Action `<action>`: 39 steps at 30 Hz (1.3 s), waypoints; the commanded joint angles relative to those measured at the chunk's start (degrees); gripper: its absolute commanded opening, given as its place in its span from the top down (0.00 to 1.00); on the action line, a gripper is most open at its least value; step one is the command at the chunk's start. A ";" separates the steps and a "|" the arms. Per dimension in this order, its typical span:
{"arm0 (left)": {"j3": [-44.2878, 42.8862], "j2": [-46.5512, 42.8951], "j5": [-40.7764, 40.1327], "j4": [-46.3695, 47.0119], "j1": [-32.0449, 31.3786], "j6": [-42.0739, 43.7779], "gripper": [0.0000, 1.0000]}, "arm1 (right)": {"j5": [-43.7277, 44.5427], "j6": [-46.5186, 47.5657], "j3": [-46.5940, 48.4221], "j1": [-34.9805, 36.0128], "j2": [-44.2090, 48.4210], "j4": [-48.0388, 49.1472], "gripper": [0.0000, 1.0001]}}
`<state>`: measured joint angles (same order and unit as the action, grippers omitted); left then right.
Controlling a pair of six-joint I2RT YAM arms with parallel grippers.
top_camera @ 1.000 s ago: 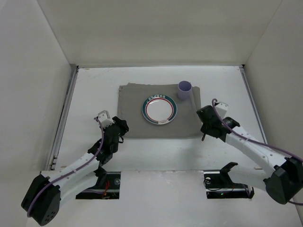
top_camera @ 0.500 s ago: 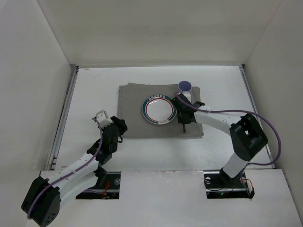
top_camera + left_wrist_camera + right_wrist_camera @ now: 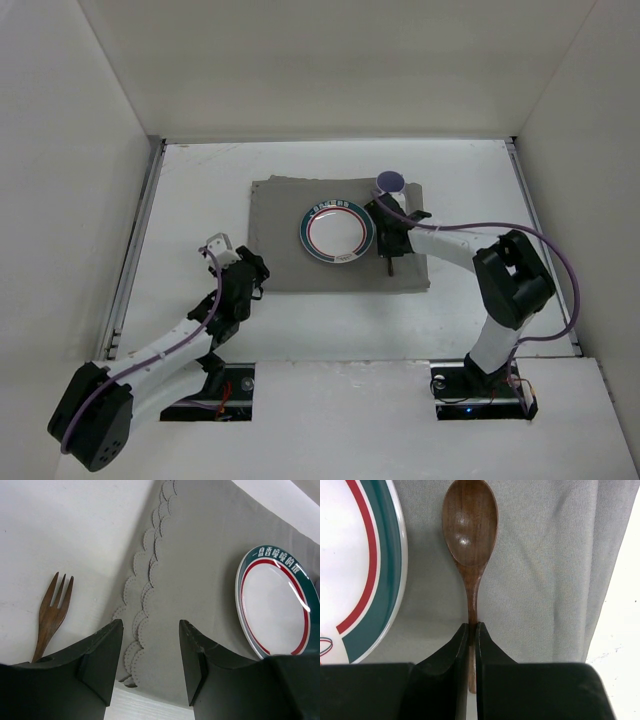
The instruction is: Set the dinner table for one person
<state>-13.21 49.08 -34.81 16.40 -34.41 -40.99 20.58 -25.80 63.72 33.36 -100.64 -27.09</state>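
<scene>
Left wrist, plate (image 3: 272,610) rim with white Chinese characters, right tool (image 3: 472,632) gripping spoon (image 3: 470,525)

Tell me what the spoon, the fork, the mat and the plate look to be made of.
Spoon: wood, it seems, brown with visible grain and a slight sheen in the bowl. Fork: likely the same wood, reddish brown, matte. Mat: grey cloth, matte, creased, with a scalloped edge. Plate: glossy ceramic or melamine, unclear which; light reflects off it.
</scene>
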 commanded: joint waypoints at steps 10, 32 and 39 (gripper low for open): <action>-7.26 -0.12 -2.28 -10.06 1.85 -0.76 0.47 | 0.78 -0.83 -4.39 -1.42 7.90 7.67 0.62; -16.32 8.39 4.93 -42.95 9.15 -4.62 0.52 | 6.76 -5.04 -31.11 7.37 40.70 43.17 0.77; -16.14 12.26 4.48 -46.98 10.28 -8.92 0.66 | 3.16 -7.42 -32.26 7.37 39.21 44.84 0.73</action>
<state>-27.42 60.71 -30.65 -26.11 -24.64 -47.70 25.50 -31.46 31.70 40.32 -61.34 12.25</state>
